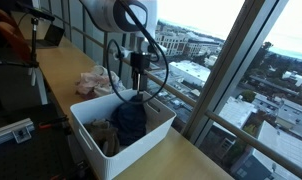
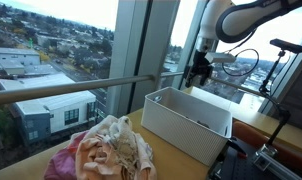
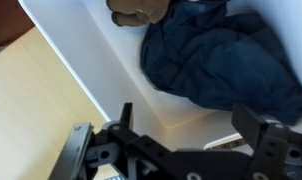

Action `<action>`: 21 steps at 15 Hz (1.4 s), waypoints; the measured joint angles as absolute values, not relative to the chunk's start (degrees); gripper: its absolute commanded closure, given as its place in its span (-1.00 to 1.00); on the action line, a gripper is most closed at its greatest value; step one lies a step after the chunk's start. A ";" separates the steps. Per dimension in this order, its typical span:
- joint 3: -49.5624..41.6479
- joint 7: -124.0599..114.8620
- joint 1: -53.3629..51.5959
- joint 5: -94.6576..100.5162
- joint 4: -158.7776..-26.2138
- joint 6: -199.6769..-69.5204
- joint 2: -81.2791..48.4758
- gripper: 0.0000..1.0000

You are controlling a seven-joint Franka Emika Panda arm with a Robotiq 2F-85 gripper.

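Currently the tool (image 1: 139, 90) hangs above the white bin (image 1: 131, 150), jaws fully spread and gripping nothing. In the wrist view, the dark blue garment (image 3: 221, 60) lies inside the bin at 1 o'clock from the tool. Pale clothes (image 2: 106, 150) rest on the tabletop (image 1: 186, 155) beside the bin.

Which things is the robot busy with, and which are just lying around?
Busy with:
claw, open above the bin
blue cloth inside the bin

Lying around:
pink clothes on the table, beside the bin
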State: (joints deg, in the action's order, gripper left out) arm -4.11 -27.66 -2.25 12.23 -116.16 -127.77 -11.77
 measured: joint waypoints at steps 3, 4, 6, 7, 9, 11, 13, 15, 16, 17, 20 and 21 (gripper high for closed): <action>-5.64 -26.00 0.69 12.20 -121.22 -133.22 -13.57 -1.00; -5.83 -25.96 1.14 12.20 -122.58 -134.70 -14.65 -1.00; -5.90 -26.00 1.27 12.17 -124.96 -136.92 -16.99 -1.00; -5.90 -26.08 1.05 12.17 -126.18 -137.99 -18.13 -1.00; -5.90 -26.21 0.38 12.17 -128.39 -139.81 -20.14 -1.00; -5.90 -26.43 -0.29 12.14 -130.01 -140.76 -21.69 -1.00; -5.90 -26.64 -0.84 11.93 -130.76 -140.82 -22.81 -0.50; -5.90 -26.70 -1.20 11.69 -130.82 -140.83 -23.55 -0.31; -5.90 -26.78 -1.30 11.58 -130.73 -140.83 -23.80 -0.16; -5.90 -26.80 -1.34 11.32 -130.59 -140.83 -24.01 -0.02; -5.90 -26.74 -1.34 9.58 -130.04 -140.83 -24.50 0.46; -5.90 -26.72 -1.34 8.86 -129.93 -140.83 -24.59 0.59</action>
State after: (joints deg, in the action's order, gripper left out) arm -5.90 -26.72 -1.34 8.86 -129.93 -140.83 -24.59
